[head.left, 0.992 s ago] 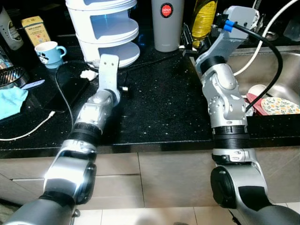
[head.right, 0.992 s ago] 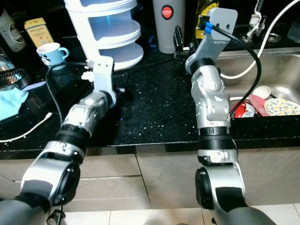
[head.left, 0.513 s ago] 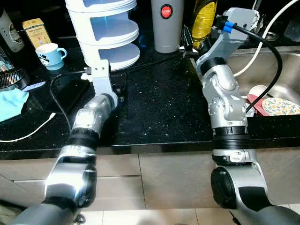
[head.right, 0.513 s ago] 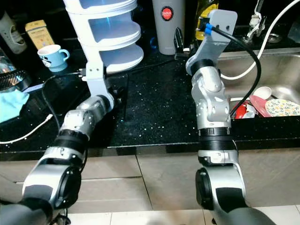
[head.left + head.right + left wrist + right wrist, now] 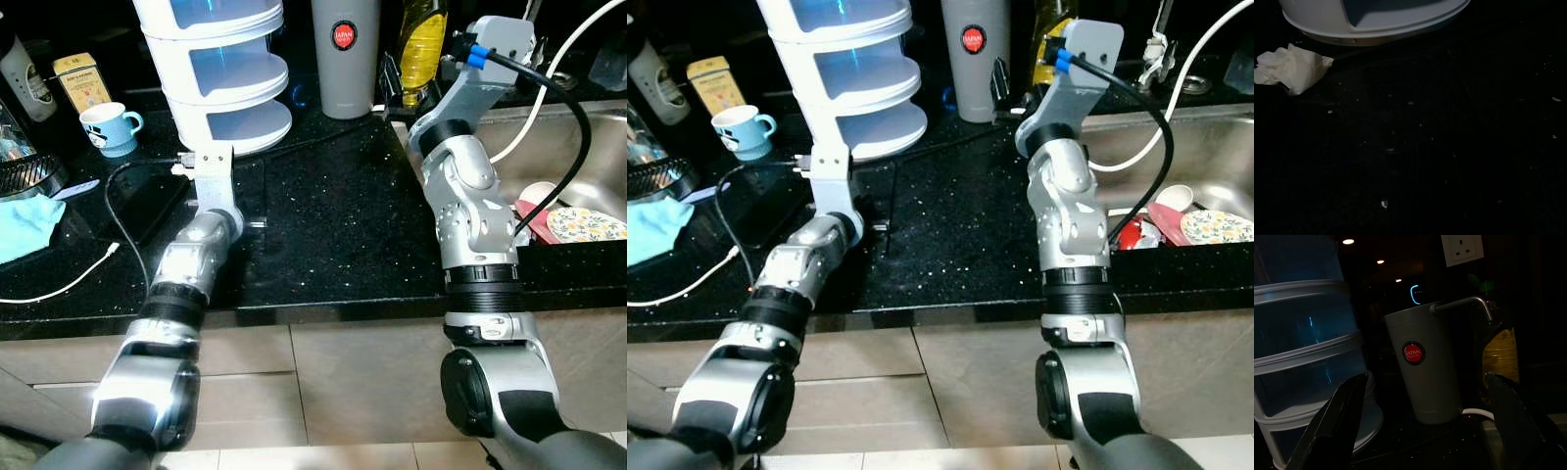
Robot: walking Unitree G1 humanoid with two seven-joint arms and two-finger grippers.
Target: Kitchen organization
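crumpled white tissue (image 5: pixel 1290 71) on speckled black counter (image 5: pixel 333 215)

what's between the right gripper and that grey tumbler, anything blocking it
Nothing visible stands in the way. In the right wrist view the right gripper has its two fingers spread wide, and the grey tumbler stands framed between them across bare black counter. The white tiered steamer and the yellow bottle flank it, off the straight path.
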